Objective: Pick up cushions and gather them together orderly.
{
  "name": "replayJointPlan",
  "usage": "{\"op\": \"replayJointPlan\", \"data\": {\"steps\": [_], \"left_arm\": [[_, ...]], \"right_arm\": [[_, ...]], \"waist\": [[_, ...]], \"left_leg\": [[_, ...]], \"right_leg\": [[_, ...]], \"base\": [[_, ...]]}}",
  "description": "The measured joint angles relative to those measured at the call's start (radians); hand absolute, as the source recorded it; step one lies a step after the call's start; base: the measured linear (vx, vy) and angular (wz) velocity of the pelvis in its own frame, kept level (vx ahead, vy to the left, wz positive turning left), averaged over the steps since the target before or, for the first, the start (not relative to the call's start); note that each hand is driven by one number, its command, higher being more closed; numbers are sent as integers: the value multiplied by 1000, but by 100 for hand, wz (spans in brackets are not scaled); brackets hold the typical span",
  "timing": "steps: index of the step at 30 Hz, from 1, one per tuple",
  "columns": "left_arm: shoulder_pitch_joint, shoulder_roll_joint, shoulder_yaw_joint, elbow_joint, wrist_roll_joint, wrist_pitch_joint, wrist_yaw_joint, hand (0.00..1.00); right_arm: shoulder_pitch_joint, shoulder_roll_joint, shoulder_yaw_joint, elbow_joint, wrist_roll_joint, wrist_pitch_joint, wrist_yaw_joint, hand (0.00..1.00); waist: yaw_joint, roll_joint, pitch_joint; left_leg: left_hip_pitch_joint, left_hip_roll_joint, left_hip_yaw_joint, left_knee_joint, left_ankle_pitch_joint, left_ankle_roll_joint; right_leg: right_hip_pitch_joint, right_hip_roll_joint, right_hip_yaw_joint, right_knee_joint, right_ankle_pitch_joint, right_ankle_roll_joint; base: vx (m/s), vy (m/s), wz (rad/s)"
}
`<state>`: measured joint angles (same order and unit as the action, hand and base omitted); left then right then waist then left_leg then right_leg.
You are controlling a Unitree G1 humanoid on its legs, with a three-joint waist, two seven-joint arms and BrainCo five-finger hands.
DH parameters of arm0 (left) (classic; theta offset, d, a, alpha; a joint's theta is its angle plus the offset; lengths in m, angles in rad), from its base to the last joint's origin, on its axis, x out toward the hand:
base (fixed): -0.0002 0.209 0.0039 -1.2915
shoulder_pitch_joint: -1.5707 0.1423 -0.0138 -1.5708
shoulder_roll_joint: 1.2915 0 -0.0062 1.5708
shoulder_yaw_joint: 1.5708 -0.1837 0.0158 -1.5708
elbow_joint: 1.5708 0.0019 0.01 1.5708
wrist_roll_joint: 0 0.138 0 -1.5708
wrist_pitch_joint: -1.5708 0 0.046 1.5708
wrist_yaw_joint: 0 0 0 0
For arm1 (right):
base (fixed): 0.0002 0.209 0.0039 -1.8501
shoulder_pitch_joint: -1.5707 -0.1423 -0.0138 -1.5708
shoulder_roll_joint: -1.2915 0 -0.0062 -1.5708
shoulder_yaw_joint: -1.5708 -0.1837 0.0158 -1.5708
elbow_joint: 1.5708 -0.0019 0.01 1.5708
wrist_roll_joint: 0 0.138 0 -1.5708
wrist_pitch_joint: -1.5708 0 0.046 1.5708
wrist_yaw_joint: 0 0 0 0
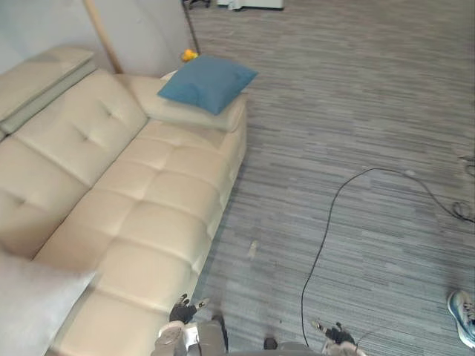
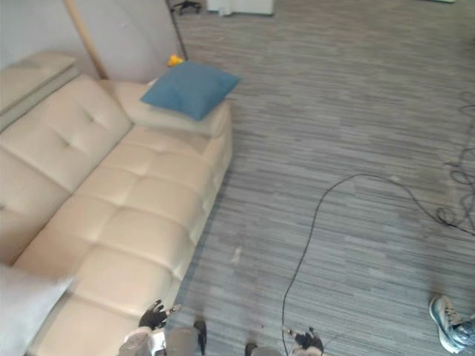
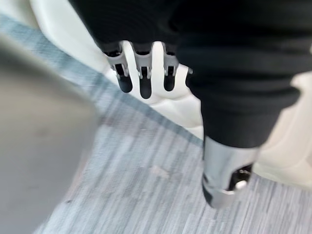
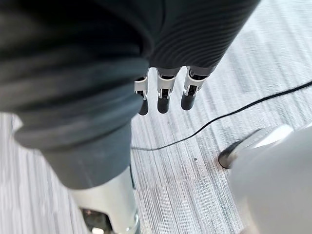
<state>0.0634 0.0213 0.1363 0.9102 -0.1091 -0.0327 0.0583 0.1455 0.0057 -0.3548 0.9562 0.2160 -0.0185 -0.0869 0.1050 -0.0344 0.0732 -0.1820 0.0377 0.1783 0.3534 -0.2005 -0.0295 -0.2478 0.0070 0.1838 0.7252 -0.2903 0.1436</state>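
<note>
A blue cushion (image 1: 208, 81) lies on the far armrest of the beige sofa (image 1: 148, 200). One corner of a grey cushion (image 1: 30, 304) rests on the sofa's near end, at the lower left. My left hand (image 1: 182, 308) hangs low beside the sofa's front edge, well short of both cushions. In the left wrist view its fingers (image 3: 141, 73) are straight and hold nothing. My right hand (image 1: 338, 334) hangs over the carpet to the right, with its fingers (image 4: 163, 92) straight and empty too.
Striped grey carpet (image 1: 356, 111) stretches to the right of the sofa. A person's shoe (image 1: 462, 315) is at the lower right edge. A small yellow object (image 1: 190, 54) and a wooden pole (image 1: 100, 33) stand behind the sofa's far end.
</note>
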Motion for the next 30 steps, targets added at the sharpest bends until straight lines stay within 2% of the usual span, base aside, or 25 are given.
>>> {"op": "replayJointPlan", "data": {"steps": [1,2,3,4,5,7,8,9,10,11,12,13,15,16,17,18,20,22,23,24,25,27,28,29,30], "left_arm": [[-2,5,-12,6,0,5,1,0],[-3,6,-20,6,0,5,2,0],[-4,6,-41,5,-1,6,3,0],[-5,5,-46,5,-1,6,4,0],[-6,1,-49,7,-5,10,7,0],[-8,-11,-49,10,-10,14,8,0],[-24,-15,-49,23,-9,15,7,0],[-32,-16,-50,31,-9,15,7,0],[-43,-13,-57,58,-9,15,6,0],[-44,-14,-56,66,-9,16,5,0],[-51,-39,-41,79,-9,17,5,0],[-45,-67,-37,81,-9,18,5,0],[-52,-73,-45,78,-9,18,3,0],[-51,-73,-29,68,-9,18,5,0],[-47,-74,-16,60,-9,18,5,0],[-42,-72,-5,30,-10,15,6,0],[-37,-69,-8,4,-10,6,6,0],[-38,-67,-9,-11,-11,-3,5,0],[-38,-67,-9,-12,-11,-3,5,0],[-38,-67,-10,-13,-10,-4,5,0],[-37,-66,-19,-13,-10,-4,5,0],[-37,-60,-47,-12,-9,-3,5,0],[-37,-57,-50,-10,-10,-3,4,0],[-41,-42,-57,-2,-9,-3,1,0],[-43,-36,-59,5,-9,0,-1,0]], "right_arm": [[-4,-2,0,-7,3,-6,5,0],[-8,-4,0,-6,2,-6,5,0],[-10,-7,3,-4,-1,-6,7,0],[-15,-9,4,-3,-2,-7,7,0],[-31,-11,4,1,-8,-7,7,0],[-49,-15,2,2,-19,-9,8,0],[-68,-14,-5,4,-19,-9,8,0],[-70,-14,-6,4,-19,-9,8,0],[-66,-10,-18,7,-18,-8,8,0],[-66,-10,-27,11,-18,-8,8,0],[-77,-21,-39,21,-20,-5,5,0],[-86,-34,-45,21,-20,-3,6,0],[-88,-36,-44,20,-20,0,7,0],[-88,-40,-28,20,-20,2,5,0],[-86,-40,-15,19,-20,2,4,0],[-87,-38,8,19,-20,2,2,0],[-105,-39,27,18,-20,2,1,0],[-138,-38,22,20,-20,3,-2,0],[-142,-38,21,20,-20,3,-3,0],[-141,-40,16,21,-20,7,-4,0],[-138,-46,15,21,-20,8,-4,0],[-139,-57,13,37,-20,6,-4,0],[-141,-60,12,48,-20,7,-4,0],[-141,-54,10,63,-21,9,-4,0],[-133,-46,12,58,-22,10,-3,0]], "waist": [[-6,7,10],[-8,9,11],[-14,11,10],[-14,14,11],[-16,18,12],[-26,31,19],[-42,36,21],[-48,36,21],[-54,30,21],[-56,27,23],[-55,60,31],[-57,85,27],[-59,97,35],[-60,97,46],[-54,95,49],[-41,85,56],[-26,79,57],[-13,79,57],[-12,79,57],[-9,78,58],[-3,77,58],[5,84,53],[7,84,53],[9,61,38],[4,42,29]], "left_leg": [[49,-12,16,10,-28,19],[66,-12,23,11,-37,22],[120,-9,32,-4,-65,28],[136,-6,33,-11,-73,27],[187,7,41,-47,-83,28],[269,33,61,-132,-84,22],[299,43,64,-176,-81,17],[309,44,64,-193,-80,16],[339,30,58,-225,-78,12],[357,24,52,-231,-77,12],[378,47,39,-208,-68,-5],[346,60,-1,-88,-49,-36],[267,82,-34,118,-14,-73],[172,115,-56,340,48,-93],[123,134,-49,463,58,-100],[49,150,-26,617,50,-83],[-45,150,12,661,42,-69],[-130,145,115,464,17,-31],[-134,141,127,412,16,-29],[-132,106,143,202,28,-30],[-120,70,134,8,76,-42],[-114,41,109,-143,149,-53],[-113,36,99,-155,194,-23],[-103,7,82,-148,238,47],[-94,-14,88,-142,212,72]], "right_leg": [[-59,-29,-49,169,33,32],[-73,-42,-71,210,34,26],[-101,-74,-143,261,28,-21],[-107,-83,-168,257,23,-34],[-120,-97,-231,203,-1,-70],[-140,-90,-316,30,-5,-90],[-163,-80,-340,-107,32,-99],[-171,-76,-335,-159,56,-101],[-167,-67,-302,-300,151,-107],[-161,-67,-291,-308,233,-143],[-142,-55,-297,-274,200,-185],[-123,-55,-305,-243,140,-206],[-72,-54,-331,-249,107,-217],[3,-51,-347,-288,91,-226],[57,-46,-352,-321,86,-230],[148,-42,-355,-384,75,-240],[234,-42,-352,-444,59,-240],[309,-44,-331,-513,49,-221],[324,-44,-328,-526,48,-217],[375,-49,-320,-564,40,-199],[414,-55,-312,-600,29,-181],[463,-47,-293,-639,12,-150],[478,-45,-285,-644,4,-139],[493,-71,-263,-625,-7,-121],[466,-100,-251,-557,-7,-116]], "base": [[364,170,-24],[357,132,-20],[294,80,-13],[366,54,-22],[381,1,-22],[504,-56,-31],[464,-88,-17],[506,-136,5],[447,-143,9],[591,-200,-6],[688,-259,-11],[676,-252,-3],[479,-188,35],[401,-160,47],[472,-172,36],[484,-148,10],[420,-97,-8],[321,-4,-29],[424,25,-27],[481,53,-22],[499,74,-22],[479,148,-28],[571,215,-36],[481,176,-20],[706,263,-13]]}}
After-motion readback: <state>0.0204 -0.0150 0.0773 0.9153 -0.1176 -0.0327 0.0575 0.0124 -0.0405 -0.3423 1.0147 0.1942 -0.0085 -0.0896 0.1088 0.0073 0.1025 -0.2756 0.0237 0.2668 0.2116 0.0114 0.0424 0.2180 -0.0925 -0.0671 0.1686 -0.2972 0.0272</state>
